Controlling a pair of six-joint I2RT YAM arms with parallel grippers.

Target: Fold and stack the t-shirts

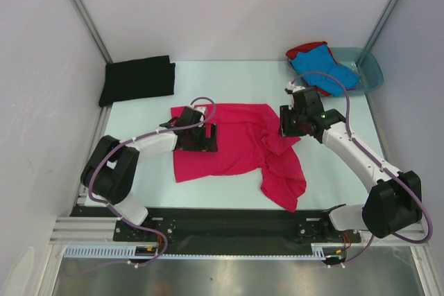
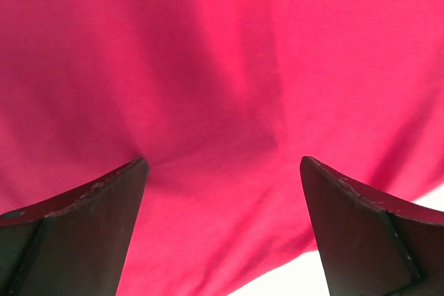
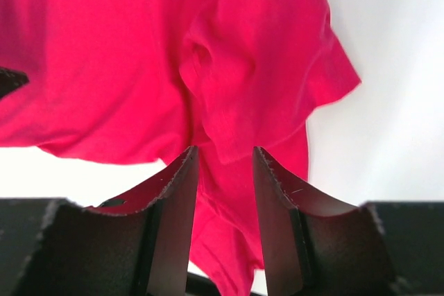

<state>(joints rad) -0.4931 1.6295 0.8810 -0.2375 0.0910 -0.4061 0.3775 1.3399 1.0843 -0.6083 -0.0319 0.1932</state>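
Observation:
A magenta-pink t-shirt [image 1: 239, 145] lies spread on the middle of the table, its right side bunched and trailing toward the near edge. My left gripper [image 1: 201, 138] hovers low over its left part, open wide, with pink cloth [image 2: 222, 67] filling the left wrist view between the fingers [image 2: 104, 199]. At the shirt's right edge, my right gripper [image 1: 286, 125] has its jaws partly apart. Cloth [image 3: 263, 53] lies below the gap and nothing is pinched. A black t-shirt [image 1: 137, 80] lies folded at the back left. A blue t-shirt [image 1: 320, 67] and a red one [image 1: 302, 49] sit at the back right.
The blue and red shirts rest in and over a translucent teal basin [image 1: 371, 71] in the back right corner. White walls with metal posts close in the table [image 1: 229, 81] on three sides. The arms' black mounting rail [image 1: 229, 227] runs along the near edge.

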